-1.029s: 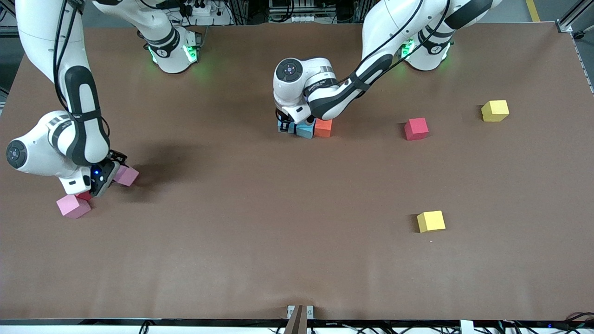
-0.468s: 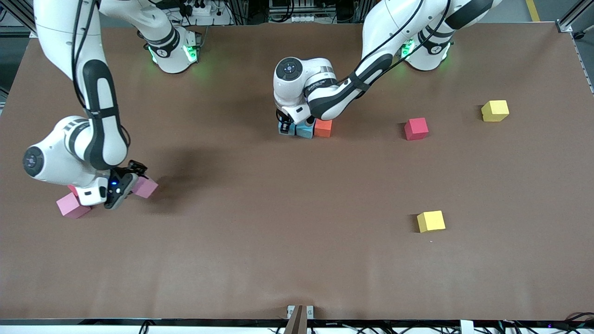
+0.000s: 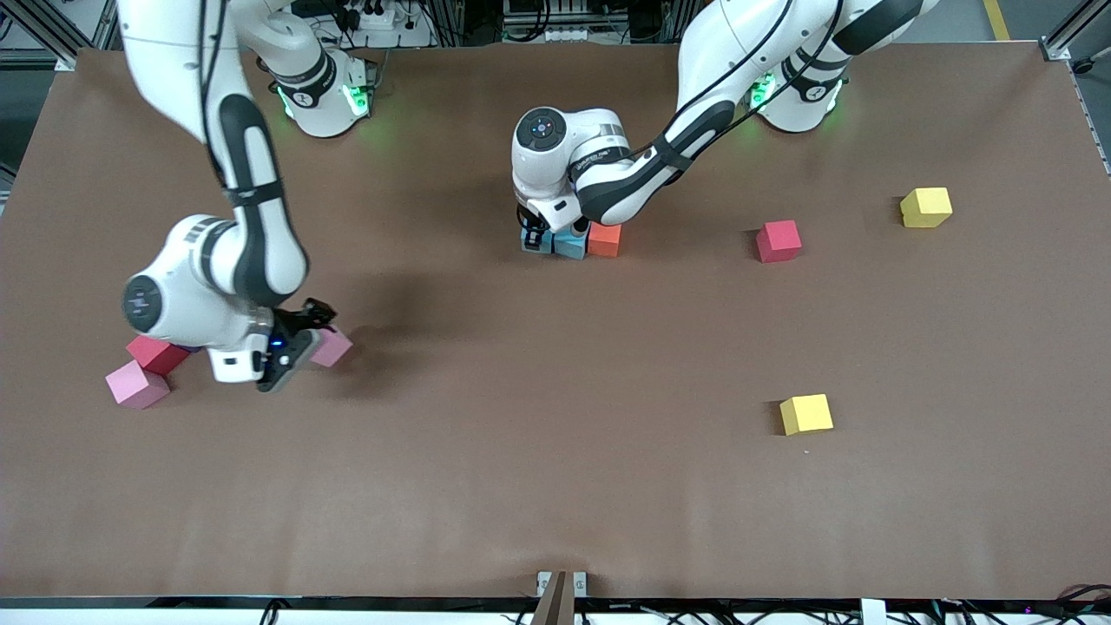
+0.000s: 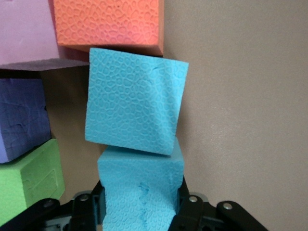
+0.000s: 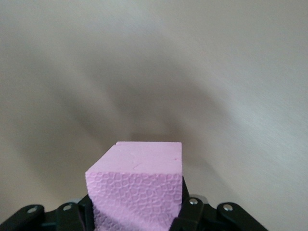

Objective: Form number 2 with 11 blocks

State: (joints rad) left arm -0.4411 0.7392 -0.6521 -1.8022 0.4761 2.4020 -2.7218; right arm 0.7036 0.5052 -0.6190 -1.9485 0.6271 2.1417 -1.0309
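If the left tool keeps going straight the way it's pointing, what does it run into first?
Likely the table top: the tool points almost straight down. The second light blue block sits beside the light blue block that the left tool grips, apparently already touching it. The orange block lies next.

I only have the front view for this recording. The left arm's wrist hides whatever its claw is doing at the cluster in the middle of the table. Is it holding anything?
Observer: Yes. The left wrist view shows the left claw shut on a light blue block.
Operator: Is that block up against the others?
Observer: It touches a second light blue block, which sits skewed against it.
Operator: I see only light blue and orange there. Any other colours?
Observer: Beside the orange block there are also a pink block, a purple block and a green block.
Operator: And the right claw?
Observer: The right claw is shut on a pink block, over bare table.
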